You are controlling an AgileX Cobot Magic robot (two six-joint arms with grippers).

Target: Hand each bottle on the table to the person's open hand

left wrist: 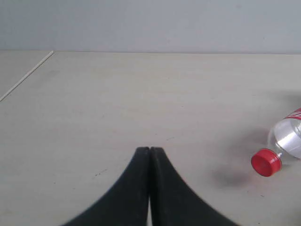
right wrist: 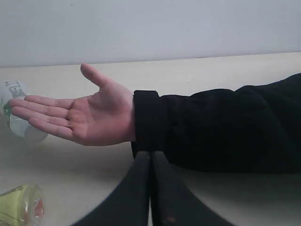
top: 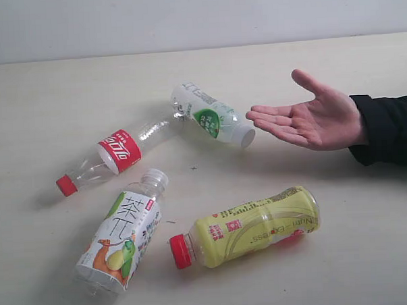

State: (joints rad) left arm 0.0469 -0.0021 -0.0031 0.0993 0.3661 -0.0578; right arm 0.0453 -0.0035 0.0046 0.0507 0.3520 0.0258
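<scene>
Four small plastic bottles are seen lying on their sides on the pale cream, faintly grained tabletop, none yet delivered. The clear bottle with red label and red cap lies at the left, and its base appears to meet that of the white-capped bottle with green-and-white label. That bottle's cap lies just beside the fingertips of the person's open hand. The white tea-label bottle and the yellow-green bottle with red cap lie nearer the camera. The left gripper is held with its black jaws pressed together on nothing, above bare table near the clear bottle's cap. The right gripper is likewise closed and empty, close to the black sleeve. Rolling is to be feared: the bodies are smooth and cylindrical, and could be sent away by an off-centre pinch. The thin walls look easily buckled, and the glossy label film is judged slippery. The two bottles that appear to touch could be disturbed together. The fingers or the sleeve could be struck by a careless reach.
</scene>
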